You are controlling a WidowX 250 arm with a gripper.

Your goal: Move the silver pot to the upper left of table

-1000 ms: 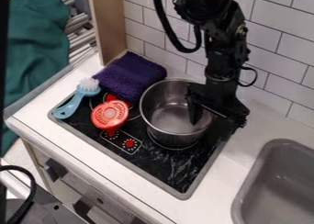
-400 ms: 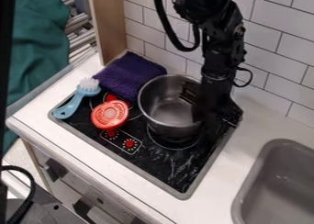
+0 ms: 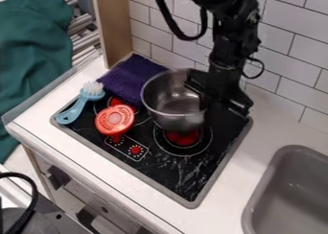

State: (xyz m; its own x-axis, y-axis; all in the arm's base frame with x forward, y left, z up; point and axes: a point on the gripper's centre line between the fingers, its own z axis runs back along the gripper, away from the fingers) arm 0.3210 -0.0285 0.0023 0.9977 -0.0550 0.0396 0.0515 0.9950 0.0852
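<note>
My gripper [image 3: 208,94] is at the right wall of the silver pot [image 3: 168,114], with one finger inside the rim and the rest outside it, shut on that wall. The pot is held up over the black stovetop [image 3: 186,173], and a red burner disc shows just below its base. Part of the pot's right side is hidden behind the gripper.
A purple cloth [image 3: 131,78] lies at the pot's upper left. Left of the pot are a red lid-like toy [image 3: 115,119] and a blue brush [image 3: 78,106]. A wooden post [image 3: 114,24] and tiled wall stand behind; a grey sink [image 3: 291,194] is at the lower right.
The pot has risen from the burner and shifted slightly up and left along with my gripper, uncovering the red disc beneath. The cloth, red toy and brush have stayed put.
</note>
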